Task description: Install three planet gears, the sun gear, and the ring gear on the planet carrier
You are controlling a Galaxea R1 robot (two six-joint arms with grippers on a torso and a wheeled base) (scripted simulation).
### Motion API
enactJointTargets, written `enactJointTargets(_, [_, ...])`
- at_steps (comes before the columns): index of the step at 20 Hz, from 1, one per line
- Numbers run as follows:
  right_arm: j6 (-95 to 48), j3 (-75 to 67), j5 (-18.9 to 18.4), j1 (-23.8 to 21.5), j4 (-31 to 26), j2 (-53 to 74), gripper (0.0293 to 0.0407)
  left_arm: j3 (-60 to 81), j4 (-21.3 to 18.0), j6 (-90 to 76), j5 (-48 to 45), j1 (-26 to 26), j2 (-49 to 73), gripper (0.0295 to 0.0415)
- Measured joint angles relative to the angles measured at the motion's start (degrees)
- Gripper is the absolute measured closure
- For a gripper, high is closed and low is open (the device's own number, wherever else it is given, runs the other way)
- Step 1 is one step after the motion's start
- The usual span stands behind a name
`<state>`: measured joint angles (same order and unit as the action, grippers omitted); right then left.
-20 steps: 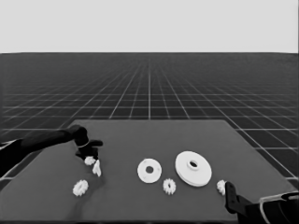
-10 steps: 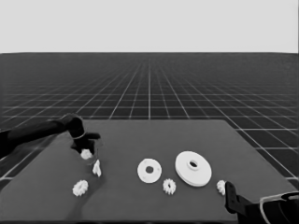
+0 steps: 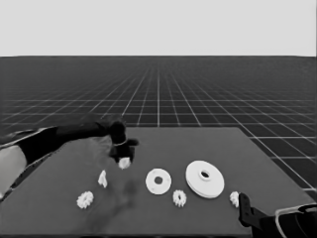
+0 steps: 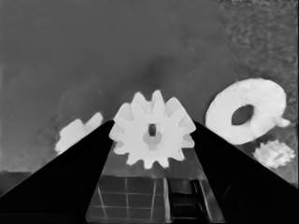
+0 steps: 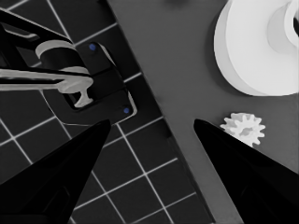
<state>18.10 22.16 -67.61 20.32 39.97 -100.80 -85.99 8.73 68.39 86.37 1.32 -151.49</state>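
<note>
Over the worktop's (image 3: 208, 218) left half, a planet gear (image 4: 153, 129) is gripped between the closed fingers of the left claw (image 3: 124, 159), lifted clear of the surface. Toward the near edge, the smaller round part (image 3: 158, 181) is set just beside the larger round part (image 3: 204, 178). At the near right corner, the right claw (image 5: 149, 140) is parked with fingers spread, nothing held.

Both arms are black near the hand and pale grey farther back. The left hand (image 3: 123, 152) and right hand (image 5: 152, 135) each carry two long, pointed black fingers (image 4: 60, 182), which show as dark, smooth wedges in the wrist views.
</note>
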Motion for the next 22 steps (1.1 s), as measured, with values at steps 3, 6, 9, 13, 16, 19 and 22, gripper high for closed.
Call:
enactJointTargets(3, [0.0, 0.0, 0.0, 0.0, 0.0, 0.0, 0.0315, -13.4, -0.3, 2.3, 0.5, -0.1, -18.8, 0.0398])
enactJointTargets(6, [0.0, 0.0, 0.0, 0.0, 0.0, 0.0, 0.0315, -18.6, -0.4, 1.0, 0.3, -0.1, -22.7, 0.0398])
enactJointTargets(9, [0.0, 0.0, 0.0, 0.0, 0.0, 0.0, 0.0315, -21.8, 2.7, -0.5, -1.1, -3.2, -24.1, 0.0398])
enactJointTargets(13, [0.0, 0.0, 0.0, 0.0, 0.0, 0.0, 0.0315, -26.3, 6.3, -2.9, -3.5, -7.9, -25.6, 0.0398])
enactJointTargets(16, [0.0, 0.0, 0.0, 0.0, 0.0, 0.0, 0.0315, -26.9, 6.7, -3.2, -3.8, -8.2, -25.8, 0.0398])
enactJointTargets(19, [0.0, 0.0, 0.0, 0.0, 0.0, 0.0, 0.0315, -27.0, 6.7, -3.3, -3.8, -8.3, -25.8, 0.0366])
enactJointTargets(22, [0.0, 0.0, 0.0, 0.0, 0.0, 0.0, 0.0315, -27.0, 6.8, -3.3, -3.8, -8.3, -25.9, 0.0327])
